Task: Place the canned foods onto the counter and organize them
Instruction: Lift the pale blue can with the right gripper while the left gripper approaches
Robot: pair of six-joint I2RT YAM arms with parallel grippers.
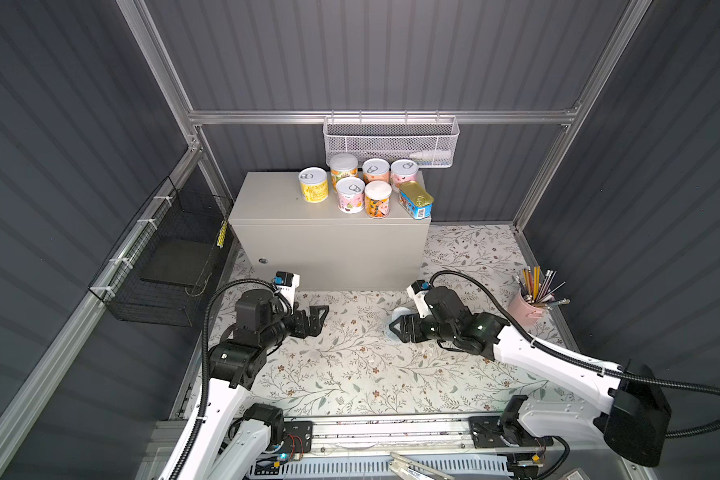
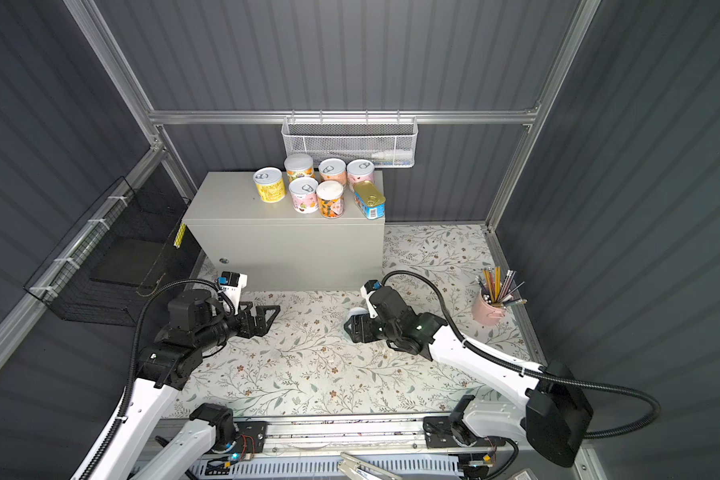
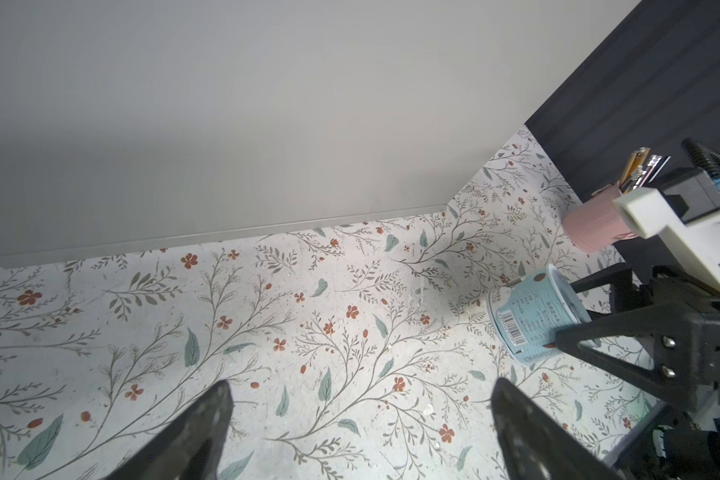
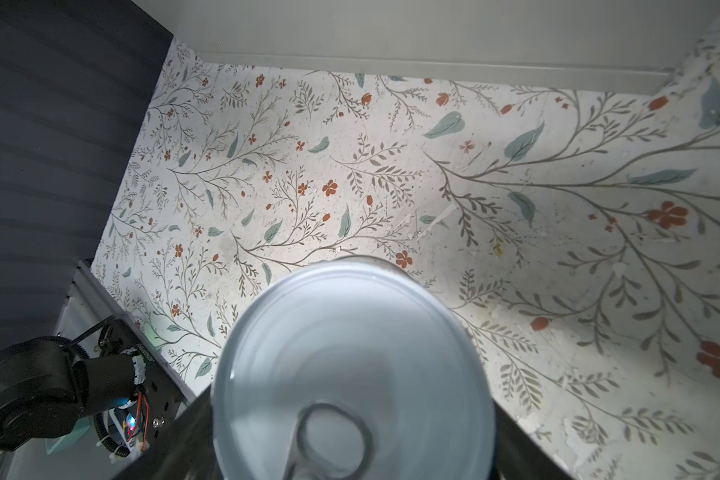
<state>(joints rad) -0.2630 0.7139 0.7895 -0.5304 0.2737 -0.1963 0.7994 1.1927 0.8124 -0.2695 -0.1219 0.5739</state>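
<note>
Blue can [image 3: 528, 320] in right fingers [image 3: 574, 337] — open mat [image 3: 350, 353] around

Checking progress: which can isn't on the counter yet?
The pale blue round can in the right gripper's jaws; the other cans sit on the beige metal box.

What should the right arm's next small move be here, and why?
Probably lift the pale blue can straight up, above the top of the counter. The jaws of the right gripper are closed on it low over the floral mat. The other cans, from the yellow can to the blue tin, already stand on the counter, with bare top beside the yellow can.
</note>
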